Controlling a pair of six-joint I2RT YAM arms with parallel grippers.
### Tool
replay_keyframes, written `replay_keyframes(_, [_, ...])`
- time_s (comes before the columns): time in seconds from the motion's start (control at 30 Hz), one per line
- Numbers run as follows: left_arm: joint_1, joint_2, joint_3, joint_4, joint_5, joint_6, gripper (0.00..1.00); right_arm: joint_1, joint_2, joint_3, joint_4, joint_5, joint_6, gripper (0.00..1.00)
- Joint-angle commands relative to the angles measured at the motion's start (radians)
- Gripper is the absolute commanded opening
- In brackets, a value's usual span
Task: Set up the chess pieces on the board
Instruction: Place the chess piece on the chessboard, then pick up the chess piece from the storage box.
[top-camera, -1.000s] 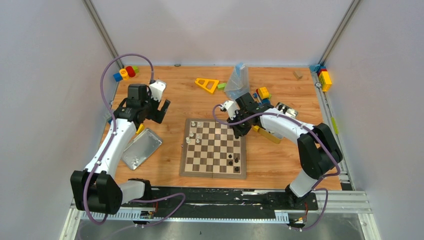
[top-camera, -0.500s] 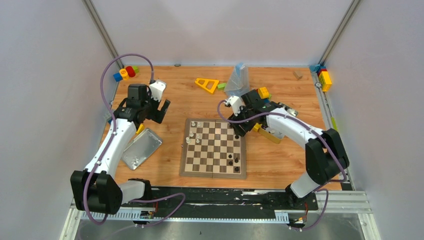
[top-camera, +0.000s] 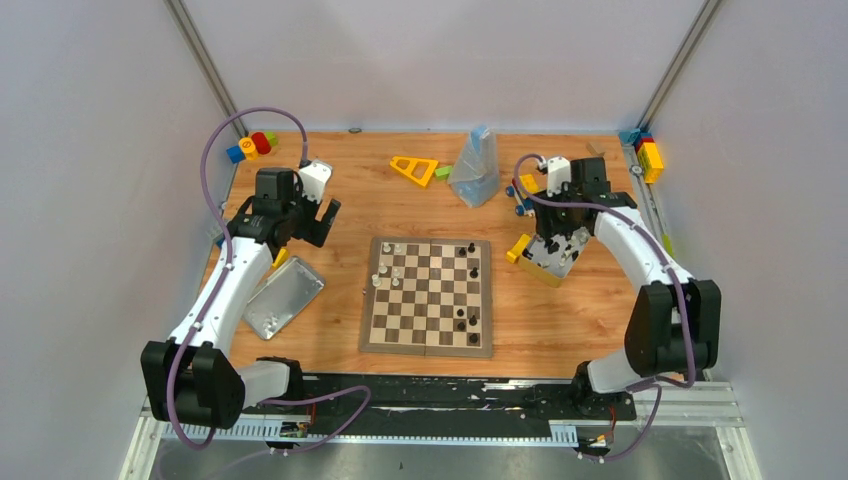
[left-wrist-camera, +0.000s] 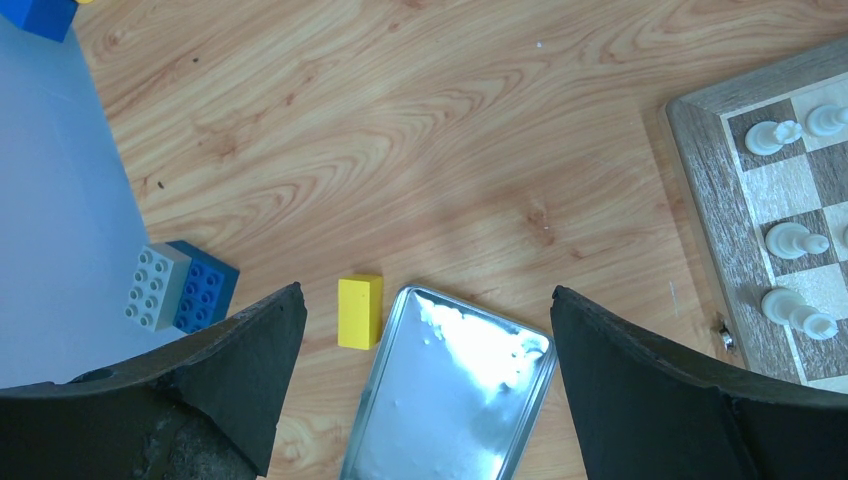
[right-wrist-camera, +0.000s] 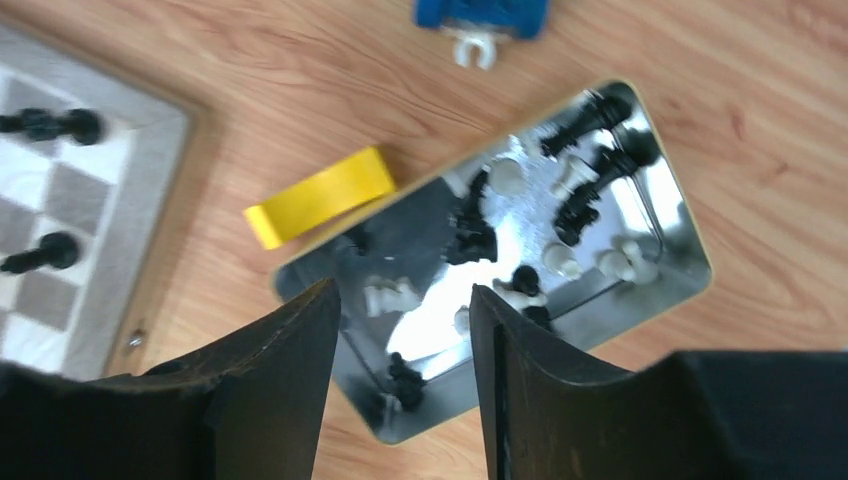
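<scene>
Grippers are both seen released and empty. Nearest, the board (top-camera: 425, 350) lies between the arms. A few cream chess pieces (top-camera: 397, 270) are placed at its far left corner, black ones along its right side. The left gripper (left-wrist-camera: 428, 300) is held near the silver lid (left-wrist-camera: 450, 400). The right gripper (right-wrist-camera: 402, 300) is held over the tin box (right-wrist-camera: 665, 270), where more pieces are heaped. Coloured blocks (top-camera: 650, 155) are scattered farther back.

Top cam: high behind my bases, facing down on whole wooden surface (top-camera: 380, 205). Wrist cams: close, facing down; each shares brown-and-cream checked wooden chessboard (top-camera: 428, 298) edge.
</scene>
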Motion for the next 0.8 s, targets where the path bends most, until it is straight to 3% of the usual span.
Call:
replay_keyframes(0.0, [-0.003, -0.016, 0.004, 0.020, 0.004, 0.006, 1.00, -0.100, 0.087, 0.020, -0.004, 0.043, 0.026, 0.49])
replay_keyframes(0.17, [-0.002, -0.017, 0.004, 0.018, 0.005, 0.006, 1.00, -0.177, 0.178, 0.050, -0.010, 0.041, 0.023, 0.42])
replay_keyframes(0.77, [-0.002, -0.016, 0.001, 0.024, -0.002, 0.009, 1.00, -0.189, 0.304, 0.101, -0.024, 0.108, 0.013, 0.28])
